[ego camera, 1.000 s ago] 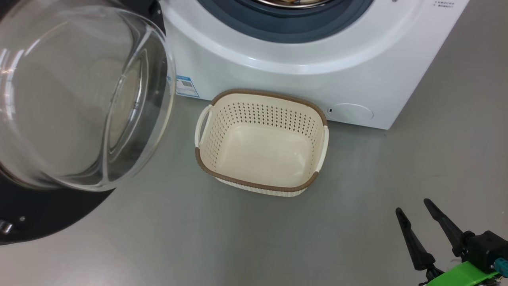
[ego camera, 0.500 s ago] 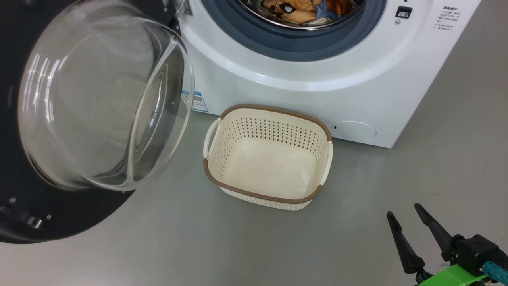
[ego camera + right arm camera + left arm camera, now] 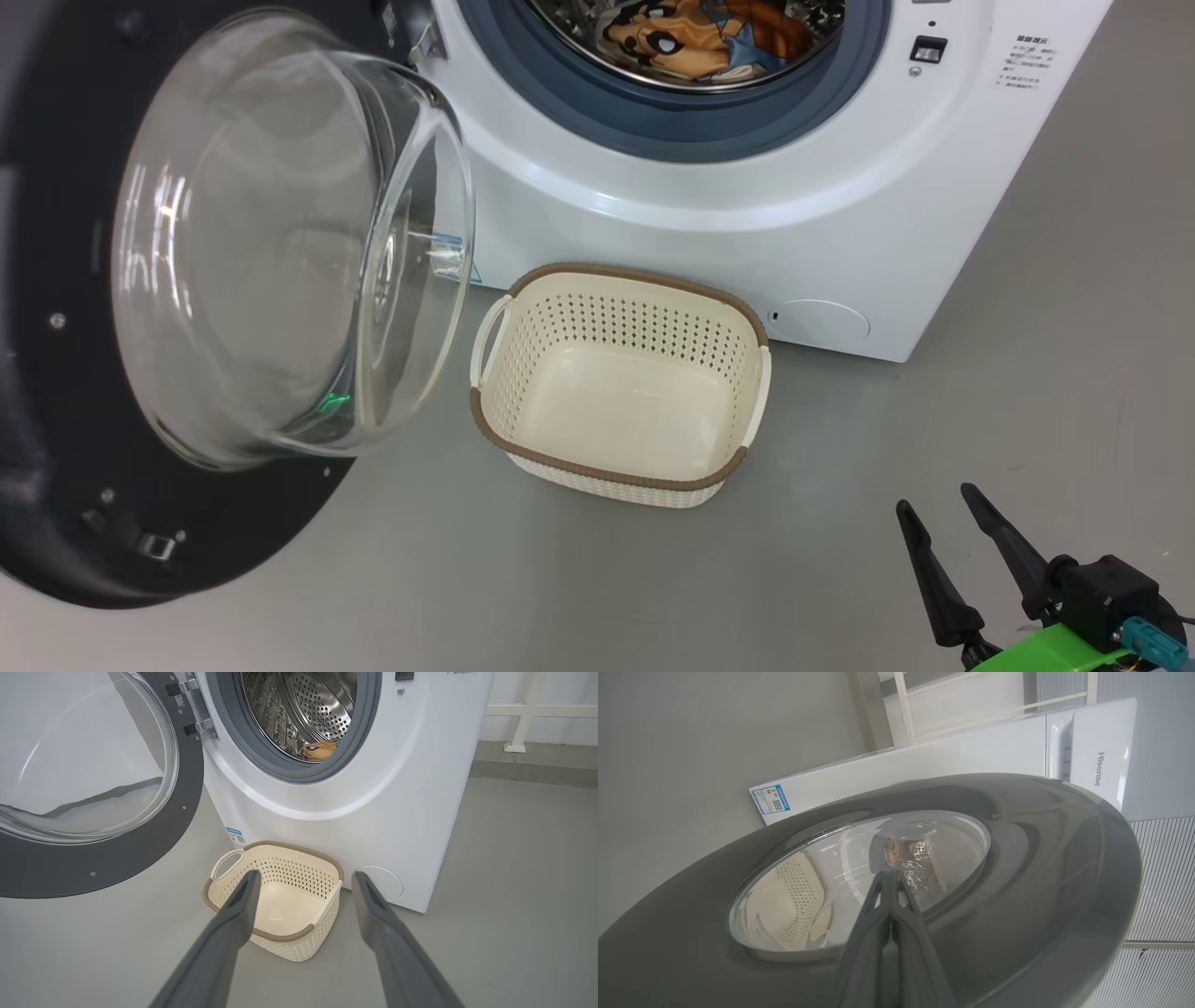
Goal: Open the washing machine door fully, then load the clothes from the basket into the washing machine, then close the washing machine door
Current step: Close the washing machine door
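The washing machine (image 3: 747, 233) stands with its drum open, and the clothes (image 3: 709, 37) lie inside the drum. The washing machine door (image 3: 56, 467) hangs open at the left, its glass bowl bulging toward the basket. The cream basket (image 3: 607, 478) sits on the floor in front of the machine with nothing in it. My left gripper (image 3: 887, 876) is shut, its tips against the door's outer face (image 3: 1017, 868) at the glass edge. My right gripper (image 3: 934, 499) is open low at the right, away from the basket. Its wrist view looks between the spread fingers (image 3: 306, 876) at the basket (image 3: 299, 849), the clothes (image 3: 320, 749) and the door (image 3: 117, 858).
Grey floor (image 3: 1027, 373) stretches to the right of the machine and in front of the basket. A white rail frame (image 3: 523, 723) stands behind the machine on the right. The door's bowl edge stops just short of the basket's left handle (image 3: 487, 336) in the head view.
The head camera has tilted up, bringing the drum and clothes into view. The door has swung a little to the right, toward the basket. The right gripper stays open and low.
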